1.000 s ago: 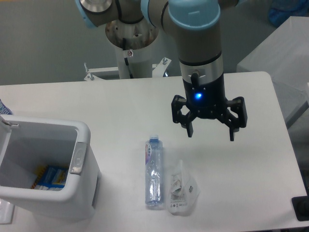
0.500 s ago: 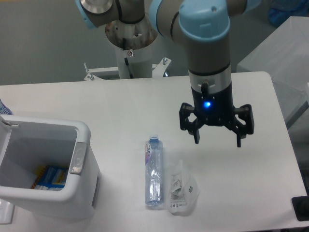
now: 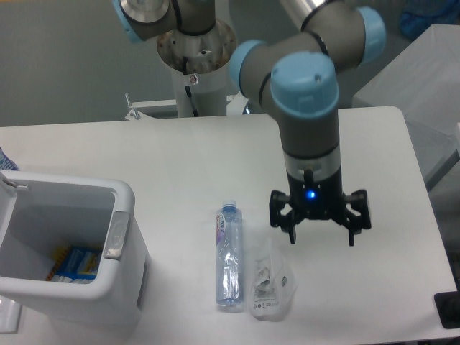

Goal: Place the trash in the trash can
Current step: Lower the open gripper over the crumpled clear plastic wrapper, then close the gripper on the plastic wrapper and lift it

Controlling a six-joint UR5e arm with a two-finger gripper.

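- While the arm reaches down over the right half of the white table (image 3: 180, 158), the gripper (image 3: 320, 238) hangs above the surface with its two black fingers spread wide and nothing between them; a blue light glows on its body.
- The water bottle (image 3: 229, 257) lies flat near the table's front edge, roughly midway along it, its blue cap pointing toward the far edge and its base toward the front.
- The crumpled wrapper (image 3: 270, 281) lies just beside the bottle on its right, close to the front edge; whether the two touch cannot be told.
- The gripper is to the right of both pieces and a little farther from the front edge than the wrapper, its left finger near the wrapper's upper end but apart from it.
- The trash can (image 3: 122, 192) stands at the table's front left corner, upright and open, with the grey handle strip on the side facing the bottle.
- Inside the can, at the bottom, lies a blue and yellow package (image 3: 75, 264).
- The bottle and the can are well apart, with bare table between.
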